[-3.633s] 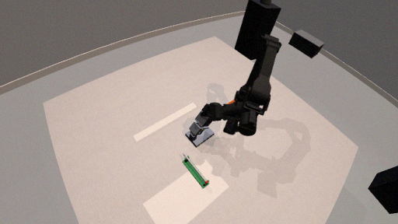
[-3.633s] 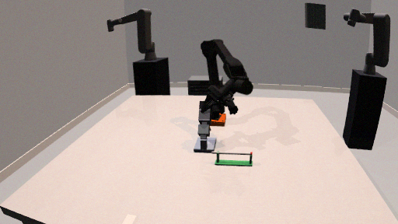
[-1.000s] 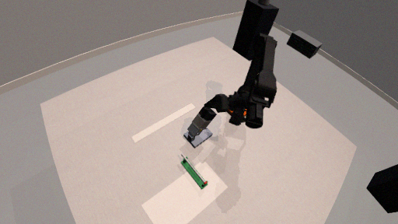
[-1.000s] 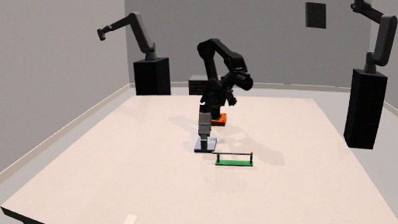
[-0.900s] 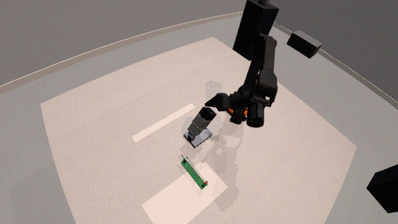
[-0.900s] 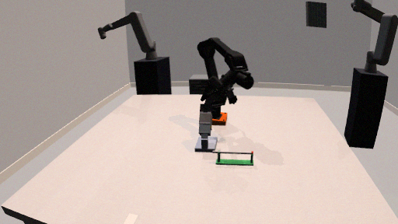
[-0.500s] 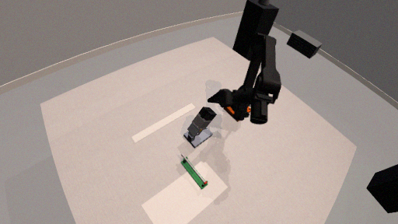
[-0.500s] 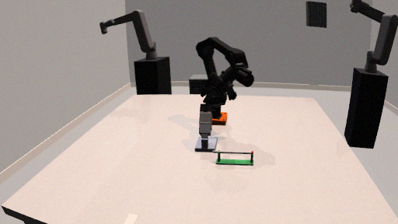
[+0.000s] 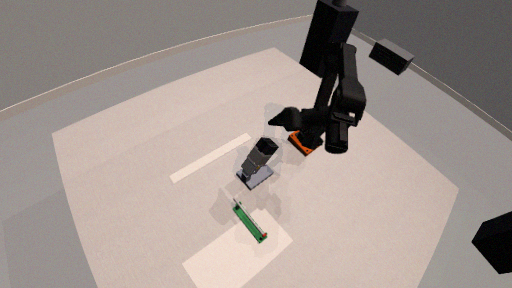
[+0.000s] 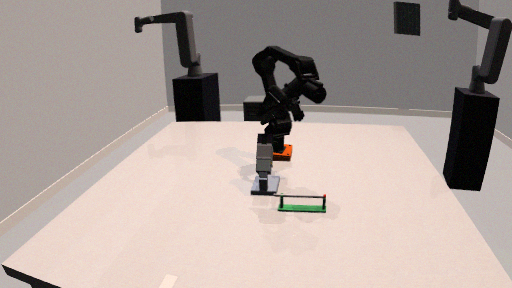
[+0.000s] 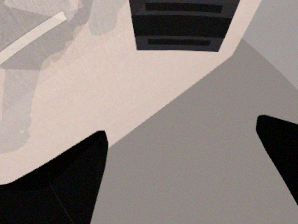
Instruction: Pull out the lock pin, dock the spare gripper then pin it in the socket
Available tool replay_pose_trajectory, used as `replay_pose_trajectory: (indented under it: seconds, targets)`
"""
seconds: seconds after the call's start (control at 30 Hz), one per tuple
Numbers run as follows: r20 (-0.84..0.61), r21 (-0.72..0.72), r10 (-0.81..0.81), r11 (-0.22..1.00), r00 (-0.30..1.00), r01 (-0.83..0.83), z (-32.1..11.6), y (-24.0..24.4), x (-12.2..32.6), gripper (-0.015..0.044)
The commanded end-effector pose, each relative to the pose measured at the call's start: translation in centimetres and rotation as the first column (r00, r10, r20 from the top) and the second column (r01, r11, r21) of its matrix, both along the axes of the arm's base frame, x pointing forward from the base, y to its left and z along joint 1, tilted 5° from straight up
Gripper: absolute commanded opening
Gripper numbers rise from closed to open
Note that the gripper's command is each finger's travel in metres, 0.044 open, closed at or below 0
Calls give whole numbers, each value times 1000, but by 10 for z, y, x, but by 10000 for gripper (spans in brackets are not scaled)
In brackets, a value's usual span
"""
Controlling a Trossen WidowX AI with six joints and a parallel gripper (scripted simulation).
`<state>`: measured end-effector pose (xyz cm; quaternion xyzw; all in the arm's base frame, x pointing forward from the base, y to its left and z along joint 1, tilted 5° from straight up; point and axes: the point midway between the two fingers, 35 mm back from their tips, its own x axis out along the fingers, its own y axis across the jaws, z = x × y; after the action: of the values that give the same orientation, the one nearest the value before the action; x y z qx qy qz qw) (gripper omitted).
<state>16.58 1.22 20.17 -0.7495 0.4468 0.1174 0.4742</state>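
Nearest on the bench [image 9: 125, 150] [image 10: 150, 225] [image 11: 75, 100], a pale rectangle [image 9: 235, 255] lies partly under a green rack [image 9: 247, 223] [image 10: 301, 208]. Across the rack's two short posts runs the lock pin [image 9: 253, 221] [image 10: 300, 196], a thin rod with a red end, out of the socket.

Behind the rack, near it but apart, is a blue-grey base plate [image 9: 264, 177] [image 10: 272, 184]. The spare gripper [image 9: 259, 156] [image 10: 264, 156] [image 11: 184, 131], a grey and black block, stands over it; whether it is fully seated I cannot tell. A pale strip [image 9: 210, 158] [image 11: 35, 35] lies off to one side.

Farther back, the tool [image 9: 294, 133] [image 10: 281, 120] [image 11: 184, 131] hangs above the bench, its fingers spread wide with nothing between them. They are clear of the spare gripper. The black arm [image 9: 352, 90] [image 10: 287, 54] is folded above its orange base [image 9: 298, 145] [image 10: 287, 154].

Beyond the bench, two more arms [image 10: 187, 40] [image 10: 494, 52] top dark pedestals [image 10: 196, 100] [image 10: 470, 142], with a grey wall [image 10: 325, 40] behind.
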Motion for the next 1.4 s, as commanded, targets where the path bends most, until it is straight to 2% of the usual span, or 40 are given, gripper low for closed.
replay_pose_trajectory:
  seconds: [0.0, 0.3, 0.47, 0.57, 0.8, 0.93, 1.17, 1.37]
  targets:
    - [2, 9, 6, 1000, 1000, -6, 9, -2, 1, 440]
    - [3, 23, 20, 1000, 1000, -20, 25, -5, 3, 440]
    - [5, 13, 13, 1000, 1000, -13, 17, -4, 3, 440]
    - [18, 48, 59, 997, 998, -60, 20, 14, 5, 361]
    - [62, 217, 246, 943, 967, -253, 30, 98, -8, 180]
    - [67, 287, 295, 909, 953, -302, 41, 136, -19, 180]
    - [64, 289, 296, 908, 953, -302, 41, 138, -19, 180]
    - [-105, 244, 234, 948, 967, -203, 35, 152, 12, 180]
